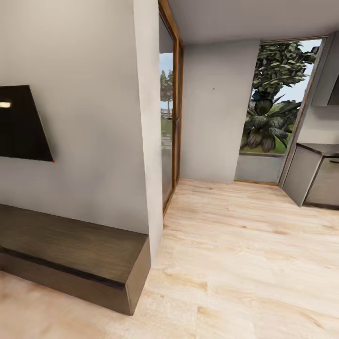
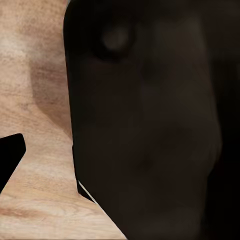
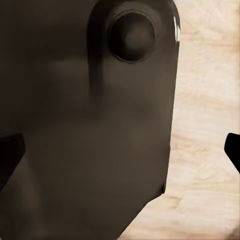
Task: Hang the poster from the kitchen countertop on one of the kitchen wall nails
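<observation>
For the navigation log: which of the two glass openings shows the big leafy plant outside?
The far window, beside the grey kitchen cabinet. The glass door, nearer the TV wall, shows only distant trees.

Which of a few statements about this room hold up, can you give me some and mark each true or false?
1. A black TV screen hangs on the wall above a low dark wooden bench. True.
2. The floor is grey tile. False: it is light wood planks.
3. A tiny dark speck, the wall nail, sits on the far grey wall beside a window with foliage. True.
4. The poster hangs on that nail. False: the wall around the nail is bare.
5. Grey cabinets stand at the view's right. True.
</observation>
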### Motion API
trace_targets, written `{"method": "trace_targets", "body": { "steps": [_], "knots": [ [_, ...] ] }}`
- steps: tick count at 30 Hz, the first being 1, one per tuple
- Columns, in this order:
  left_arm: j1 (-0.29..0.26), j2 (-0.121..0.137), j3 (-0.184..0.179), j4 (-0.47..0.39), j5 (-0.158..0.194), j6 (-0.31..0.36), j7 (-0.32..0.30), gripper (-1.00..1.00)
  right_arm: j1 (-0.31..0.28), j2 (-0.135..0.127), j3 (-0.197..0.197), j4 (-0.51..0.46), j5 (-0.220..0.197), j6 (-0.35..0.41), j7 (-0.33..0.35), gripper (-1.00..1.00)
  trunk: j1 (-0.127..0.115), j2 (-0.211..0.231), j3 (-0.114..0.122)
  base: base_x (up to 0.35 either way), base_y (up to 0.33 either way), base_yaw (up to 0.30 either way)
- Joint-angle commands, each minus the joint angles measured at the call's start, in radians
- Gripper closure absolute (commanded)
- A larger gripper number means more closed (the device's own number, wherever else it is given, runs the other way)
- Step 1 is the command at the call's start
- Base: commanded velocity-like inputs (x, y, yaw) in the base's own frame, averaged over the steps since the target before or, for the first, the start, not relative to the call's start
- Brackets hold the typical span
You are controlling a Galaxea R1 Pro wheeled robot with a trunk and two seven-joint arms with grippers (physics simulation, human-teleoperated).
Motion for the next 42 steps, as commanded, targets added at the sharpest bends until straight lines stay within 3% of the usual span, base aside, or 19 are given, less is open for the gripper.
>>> {"method": "trace_targets", "body": {
  "steps": [1, 6, 8, 12, 24, 32, 36, 37, 39, 42],
  "knots": [
    [0.006, -0.006, 0.006, -0.006, 0.002, -0.006, 0.001, -1.00, -0.006, -0.006, -0.004, -0.006, -0.003, -0.006, -0.004, -1.00, 0.000, 0.000, 0.000, 0.000, 0.000, 0.000],
    [0.034, -0.034, 0.011, -0.034, 0.002, -0.034, 0.001, -1.00, -0.024, -0.034, -0.002, -0.034, 0.000, -0.034, -0.003, -1.00, 0.000, 0.000, 0.000, 0.000, 0.000, 0.000],
    [0.045, -0.041, 0.011, -0.045, 0.002, -0.045, 0.001, -1.00, -0.024, -0.034, -0.002, -0.035, 0.000, -0.045, -0.003, -1.00, 0.000, 0.000, 0.000, 0.000, 0.000, 0.000],
    [0.067, -0.041, 0.011, -0.067, 0.002, -0.062, 0.001, -1.00, -0.024, -0.034, -0.002, -0.035, 0.000, -0.067, -0.003, -1.00, 0.000, 0.000, 0.000, 0.000, 0.000, 0.000],
    [0.056, -0.037, 0.008, -0.062, 0.002, -0.051, 0.001, -1.00, -0.023, -0.033, -0.001, -0.027, 0.002, -0.097, -0.002, -1.00, 0.000, 0.000, 0.000, 0.000, 0.000, 0.000],
    [0.060, -0.034, 0.008, -0.107, -0.004, -0.075, 0.003, -1.00, -0.055, -0.078, -0.004, -0.073, 0.001, -0.142, -0.004, -1.00, 0.000, 0.000, 0.000, 0.000, 0.000, 0.000],
    [0.061, -0.034, 0.008, -0.130, -0.004, -0.078, 0.003, -1.00, -0.058, -0.086, -0.007, -0.096, -0.001, -0.152, -0.004, -1.00, 0.000, 0.000, 0.000, 0.000, 0.000, 0.000],
    [0.061, -0.034, 0.008, -0.689, -0.004, -0.079, 0.003, -1.00, -0.059, -0.086, -0.008, -0.435, -0.001, -0.153, -0.004, -1.00, 0.000, 0.000, 0.000, 0.000, 0.000, 0.000],
    [0.061, -0.034, 0.008, -0.747, -0.004, -0.080, 0.002, -1.00, -0.059, -0.087, -0.008, -0.465, -0.001, -0.155, -0.005, -1.00, 0.000, 0.000, 0.000, 0.000, 0.000, 0.000],
    [0.061, -0.033, 0.010, -0.766, -0.005, -0.081, 0.002, -1.00, -0.060, -0.088, -0.008, -0.476, -0.001, -0.156, -0.005, -1.00, 0.000, 0.000, 0.000, 0.000, 0.000, 0.000]
  ]
}}
